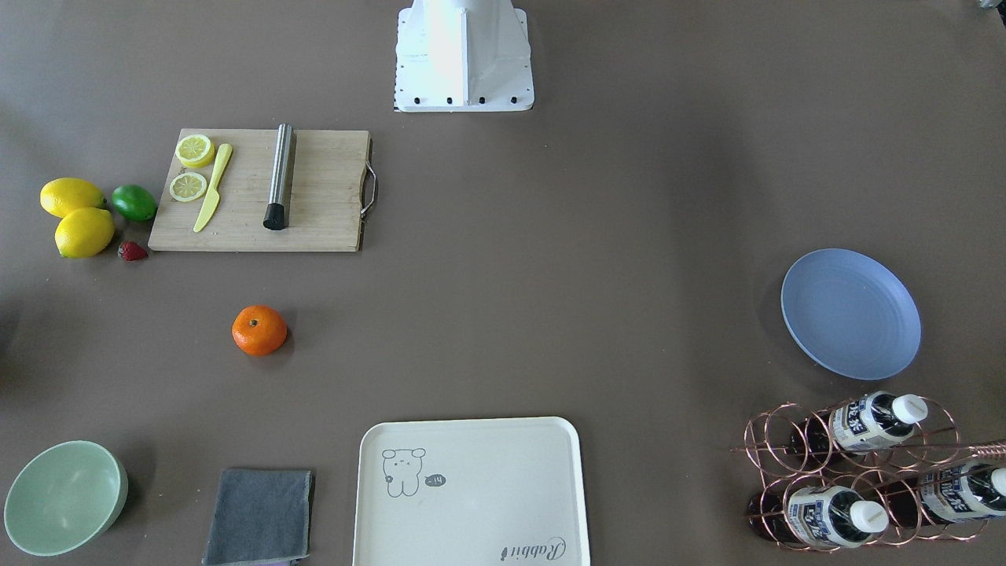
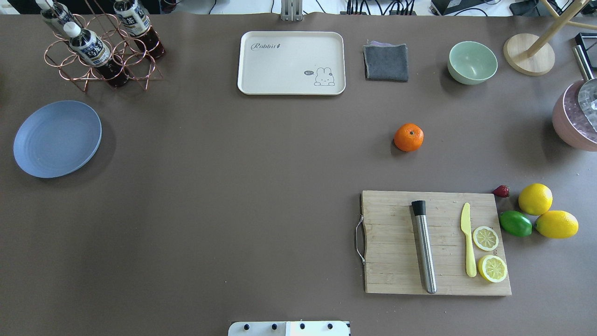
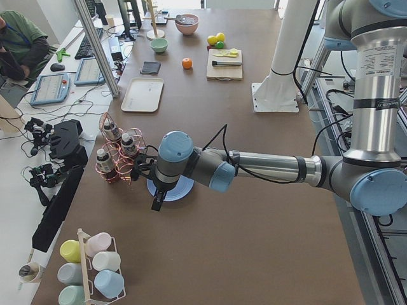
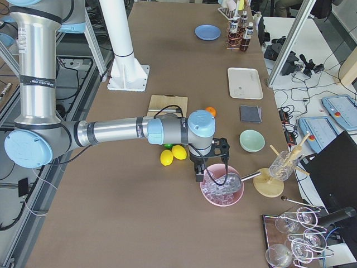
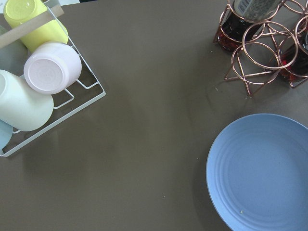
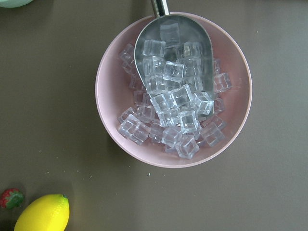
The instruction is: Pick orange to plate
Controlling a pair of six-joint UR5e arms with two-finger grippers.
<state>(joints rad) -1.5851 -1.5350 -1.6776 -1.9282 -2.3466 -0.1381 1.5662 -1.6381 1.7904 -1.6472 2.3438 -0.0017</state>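
The orange (image 2: 408, 137) lies alone on the brown table, between the cutting board and the grey cloth; it also shows as the orange (image 1: 258, 330). The blue plate (image 2: 57, 138) sits empty at the far opposite end, next to the bottle rack, and fills the lower right of the left wrist view as the plate (image 5: 262, 173). My left gripper (image 3: 156, 203) hangs over the plate's edge; I cannot tell whether it is open or shut. My right gripper (image 4: 198, 176) hangs over the pink ice bowl (image 6: 173, 91), far from the orange; its state cannot be told either.
A wooden cutting board (image 2: 396, 242) carries a steel tube, a yellow knife and lemon slices. Two lemons (image 2: 535, 199), a lime (image 2: 515, 223) and a strawberry lie beside it. A cream tray (image 2: 291, 63), grey cloth (image 2: 385, 62), green bowl (image 2: 472, 62), bottle rack (image 2: 100, 51) and cup rack (image 5: 38, 82) stand around.
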